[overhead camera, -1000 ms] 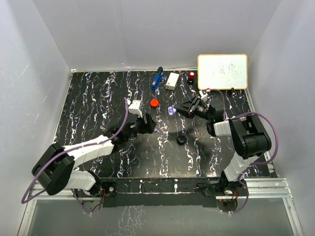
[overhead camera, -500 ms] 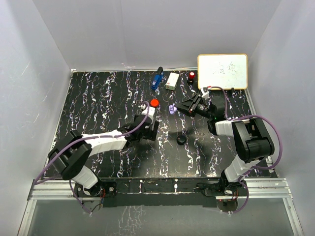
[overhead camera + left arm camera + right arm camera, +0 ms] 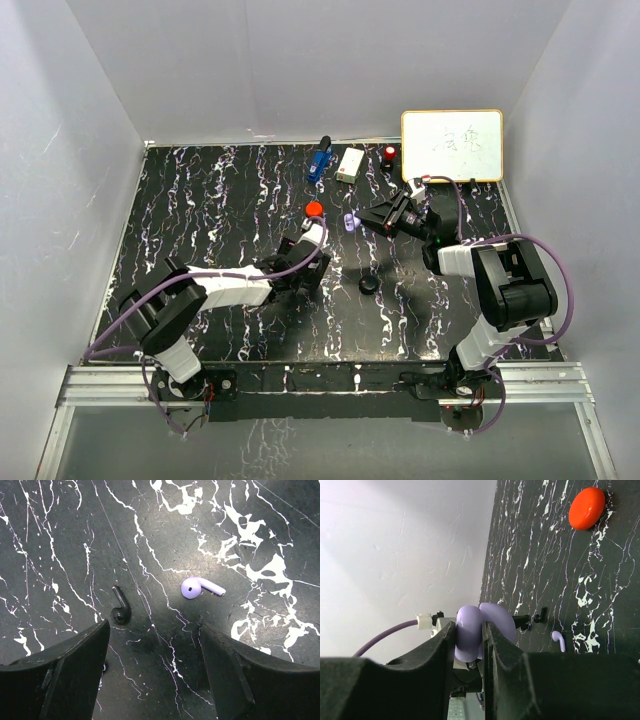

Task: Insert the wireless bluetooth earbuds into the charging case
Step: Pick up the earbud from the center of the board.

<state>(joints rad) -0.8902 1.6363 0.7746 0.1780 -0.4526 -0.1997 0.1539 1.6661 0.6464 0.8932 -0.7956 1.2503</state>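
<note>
A lavender earbud (image 3: 197,587) and a black earbud (image 3: 120,609) lie apart on the black marbled table. My left gripper (image 3: 155,680) is open just above the table, with both buds a little ahead of its fingertips. In the top view it (image 3: 310,272) sits mid-table. My right gripper (image 3: 352,222) is shut on the open lavender charging case (image 3: 472,630) and holds it above the table, right of the red case (image 3: 314,209). The right wrist view also shows the lavender earbud (image 3: 559,639) and the black earbud (image 3: 538,614) to the right of the case.
A black round case (image 3: 368,285) lies right of my left gripper. At the back stand a blue object (image 3: 319,160), a white box (image 3: 350,165), a small red-topped item (image 3: 389,153) and a whiteboard (image 3: 452,145). White walls enclose the table.
My left arm has lowered its gripper toward the table and turned it. My right gripper has stayed in place with the lavender case still in it.
</note>
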